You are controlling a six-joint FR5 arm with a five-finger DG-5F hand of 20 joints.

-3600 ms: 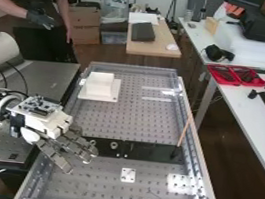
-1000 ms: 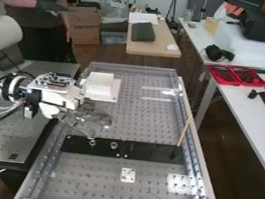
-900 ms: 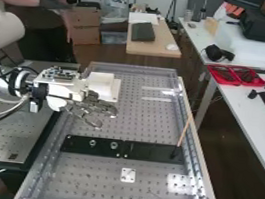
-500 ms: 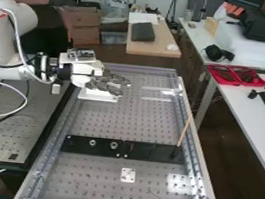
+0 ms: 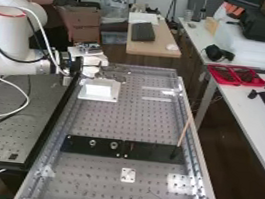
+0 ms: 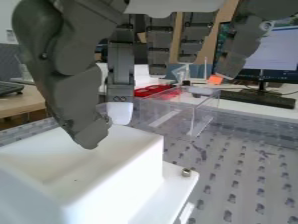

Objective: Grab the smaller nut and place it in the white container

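Observation:
In the high view the hand (image 5: 110,74) is at the bench's far left, by the far side of the white container (image 5: 98,95). The wrist view has the hand (image 6: 74,92) above the white container (image 6: 156,150), its thumb bent down beside the opening and its fingers fairly straight. No thing is visible between thumb and fingers. A tiny dark speck lies inside the container, whose near interior is partly cut off. On the black bar (image 5: 152,152) stand the larger nut (image 5: 92,142) and the bearing (image 5: 114,145). I cannot make out the smaller nut.
A clear box (image 6: 176,112) stands beyond the container. A small metal piece (image 6: 186,172) sits on the container's base plate. A thin wooden stick (image 5: 184,132) leans up from the bar's right end, and a white plate (image 5: 128,175) lies nearer than the bar.
The hand has travelled from beside the bar's left end up the bench to the white container, then a little farther toward the far end. The larger nut and bearing have stayed in place.

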